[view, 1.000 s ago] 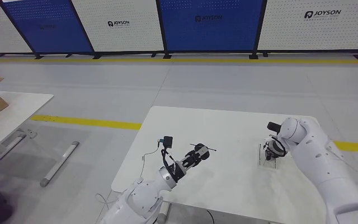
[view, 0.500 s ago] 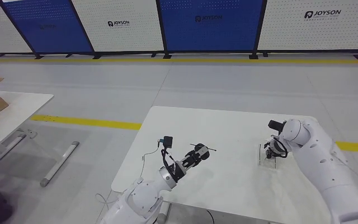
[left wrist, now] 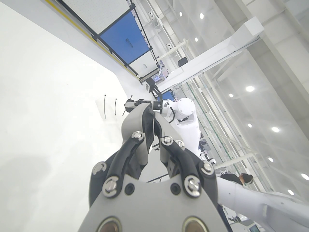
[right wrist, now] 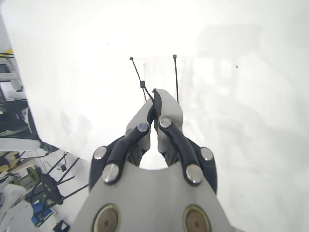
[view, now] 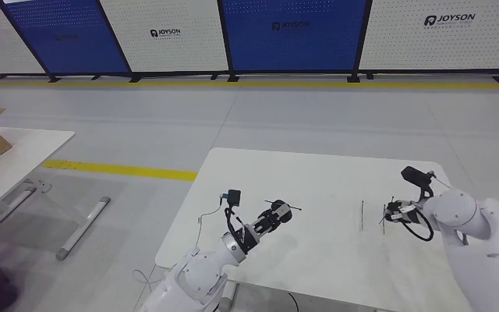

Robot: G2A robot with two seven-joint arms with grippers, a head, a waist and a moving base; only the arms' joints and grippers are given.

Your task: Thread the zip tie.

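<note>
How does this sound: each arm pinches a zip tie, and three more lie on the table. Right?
Not three: two loose zip ties lie on the table, as the right wrist view shows. The left fingers and right fingers do each pinch one.

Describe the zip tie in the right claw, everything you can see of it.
The zip tie is a thin black strip, plastic by its look, with a small square head on the free end. The right claw is shut on its strap, so a short stretch sticks out past the claw's tip, head outward, over the white table. The part inside the claw is hidden. No loop shows. Nothing but the claw seems to touch it.
</note>
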